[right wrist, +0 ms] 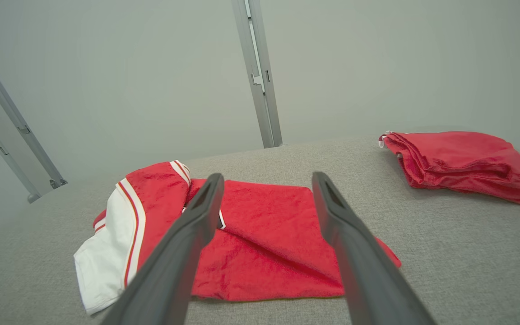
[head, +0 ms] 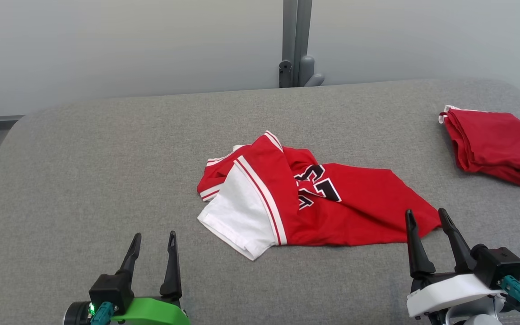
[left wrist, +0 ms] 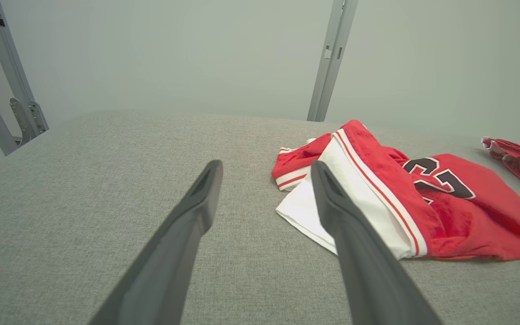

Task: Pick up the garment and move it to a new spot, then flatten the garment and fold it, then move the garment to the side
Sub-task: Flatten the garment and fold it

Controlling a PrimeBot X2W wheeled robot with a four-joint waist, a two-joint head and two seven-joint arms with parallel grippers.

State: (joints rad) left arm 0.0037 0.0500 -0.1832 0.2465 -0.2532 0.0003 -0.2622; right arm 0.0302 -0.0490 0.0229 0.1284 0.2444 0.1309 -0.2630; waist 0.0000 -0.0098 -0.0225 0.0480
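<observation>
**Two open hands, one crumpled jersey not yet lifted**

Both hands sit nearest the robot, low over the grey bench. The left hand has its fingers spread and holds nothing. It is over bare cloth, short of the jersey's white corner and off to its left. The right hand is spread and empty too, with its tips just beside the jersey's near right corner. Whether they brush the fabric I cannot tell.

The jersey lies crumpled at mid-bench. It is red with white-and-red trim, has a white panel at its near left, and shows a black, white-edged number on top. It looks light, thin and limp, so it should sag from any pinch, and a grip on one layer may leave the rest trailing. Nothing about it can break, but a shallow nip on such cloth could slip. The likeliest holds, as I judge it, are the flat red corner in front of the right hand and the white corner toward the left hand, since both lie free at the edge.

Farther back on the right, a second red piece lies folded, well apart from the jersey. Behind the bench a grey post stands against a pale wall.

The jersey is doubled over itself, so its neck, its armholes and the number of layers are hidden. The number is creased and partly tucked under, so it cannot be read for sure. The folded piece is cut off at the head view's right edge.
</observation>
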